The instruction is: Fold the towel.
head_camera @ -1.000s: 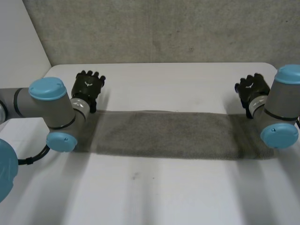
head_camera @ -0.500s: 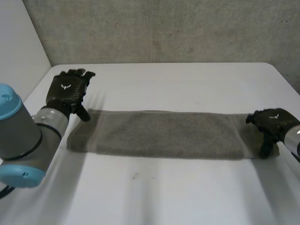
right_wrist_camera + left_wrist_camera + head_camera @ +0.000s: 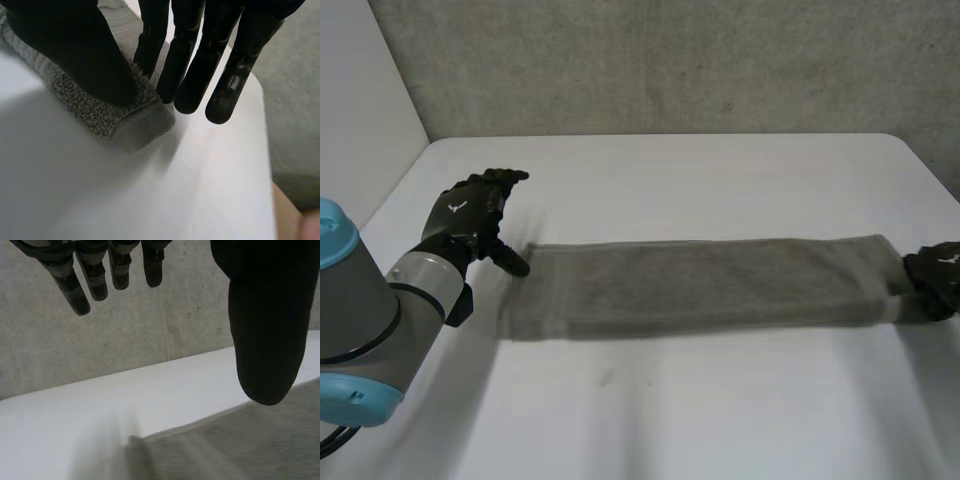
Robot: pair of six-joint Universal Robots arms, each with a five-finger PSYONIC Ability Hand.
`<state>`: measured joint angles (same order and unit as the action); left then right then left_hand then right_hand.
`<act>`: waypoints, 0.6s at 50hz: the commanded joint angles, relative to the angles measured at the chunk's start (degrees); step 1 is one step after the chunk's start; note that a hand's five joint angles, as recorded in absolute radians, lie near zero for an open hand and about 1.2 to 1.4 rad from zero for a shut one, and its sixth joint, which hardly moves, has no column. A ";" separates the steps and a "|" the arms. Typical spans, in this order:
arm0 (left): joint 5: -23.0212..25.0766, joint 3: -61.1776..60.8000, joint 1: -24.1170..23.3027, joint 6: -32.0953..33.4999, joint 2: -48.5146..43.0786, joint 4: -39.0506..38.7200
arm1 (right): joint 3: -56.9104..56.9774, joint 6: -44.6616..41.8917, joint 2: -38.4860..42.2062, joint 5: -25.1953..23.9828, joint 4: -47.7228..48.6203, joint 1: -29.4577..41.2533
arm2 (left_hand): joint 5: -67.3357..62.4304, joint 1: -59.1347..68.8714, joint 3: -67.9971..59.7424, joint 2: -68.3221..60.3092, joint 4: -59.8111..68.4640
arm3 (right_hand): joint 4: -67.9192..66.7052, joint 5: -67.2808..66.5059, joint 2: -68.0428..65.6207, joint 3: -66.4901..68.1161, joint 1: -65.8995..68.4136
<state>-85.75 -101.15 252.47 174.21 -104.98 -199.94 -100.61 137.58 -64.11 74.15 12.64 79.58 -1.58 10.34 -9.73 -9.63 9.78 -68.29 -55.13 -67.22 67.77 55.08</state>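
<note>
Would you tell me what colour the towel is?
The towel is plain grey, no pattern; the head view shows it best.

Bare lab setting: white table (image 3: 720,420), grey concrete wall (image 3: 670,60).

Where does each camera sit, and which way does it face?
Head view: between and behind the arms, looking down at the table and towel; the left arm, left robot hand and right robot hand show.
Left wrist view: on the left wrist, looking along the open left robot hand toward the wall.
Right wrist view: on the right wrist, looking down at the towel corner pinched by the right robot hand.
All three share the towel.
</note>
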 commanded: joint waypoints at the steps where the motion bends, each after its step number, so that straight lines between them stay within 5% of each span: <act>1: -0.03 -0.80 0.74 -0.10 1.97 -0.01 | 5.07 -11.80 -1.27 11.17 -2.80 -5.13 | 1.03 0.21 -0.82 -0.92 0.77 | -11.71 -14.87 -12.78 12.23 24.92; 7: -0.21 -0.98 0.92 -0.01 2.41 -0.10 | 7.62 -11.01 -2.69 12.86 -2.89 -2.14 | 1.20 0.05 -0.65 -0.75 0.60 | -11.71 -14.87 -12.78 12.23 24.92; 18: -0.38 -0.98 1.80 -0.01 2.85 -0.10 | 15.62 -0.56 -4.62 10.57 -1.66 28.44 | 1.20 0.05 -0.65 -0.75 0.60 | -11.71 -14.87 -12.78 12.23 24.92; 20: -0.47 -0.98 1.80 -0.01 3.20 -0.10 | 17.46 -0.55 -1.65 6.81 -1.22 38.76 | 1.20 0.05 -0.65 -0.75 0.60 | -11.71 -14.87 -12.78 12.23 24.92; 30: -0.56 -1.16 2.15 -0.01 3.64 -0.10 | 23.00 -0.11 11.27 1.17 -0.43 58.56 | 1.20 0.05 -0.65 -0.75 0.60 | -11.71 -14.87 -12.78 12.23 24.92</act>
<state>-86.30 -102.22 254.50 174.15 -101.48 -200.04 -81.10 137.70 -61.52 77.71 11.86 127.14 -1.60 10.34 -9.73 -9.63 9.78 -68.52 -55.98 -67.22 68.07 55.08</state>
